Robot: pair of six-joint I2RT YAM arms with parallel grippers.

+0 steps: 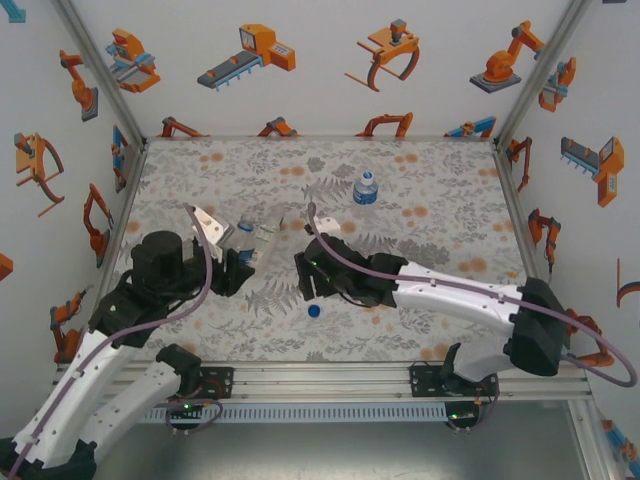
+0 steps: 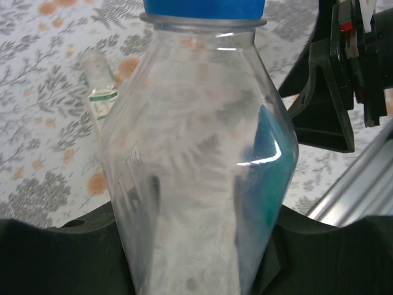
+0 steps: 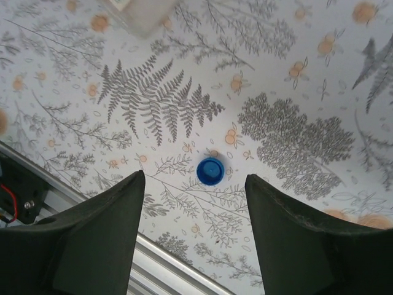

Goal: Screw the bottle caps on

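My left gripper (image 1: pixel 240 258) is shut on a clear bottle (image 2: pixel 196 153) with a blue label, gripping its lower body. A blue cap (image 2: pixel 202 6) sits on that bottle's neck. A slimmer bottle (image 1: pixel 266 240) with a white-and-green label lies on the table just beside it, also seen as the slim bottle (image 2: pixel 98 89). A third bottle (image 1: pixel 366 187) stands upright farther back with a blue cap on. A loose blue cap (image 3: pixel 210 171) lies on the table. My right gripper (image 3: pixel 193 184) hovers over this cap (image 1: pixel 313 310), open and holding nothing.
The aluminium rail (image 3: pixel 178 264) along the table's near edge runs close under the right gripper. Part of the right arm (image 2: pixel 325 92) is close to the held bottle. Illustrated walls (image 1: pixel 320 60) enclose the floral table (image 1: pixel 430 230) on three sides.
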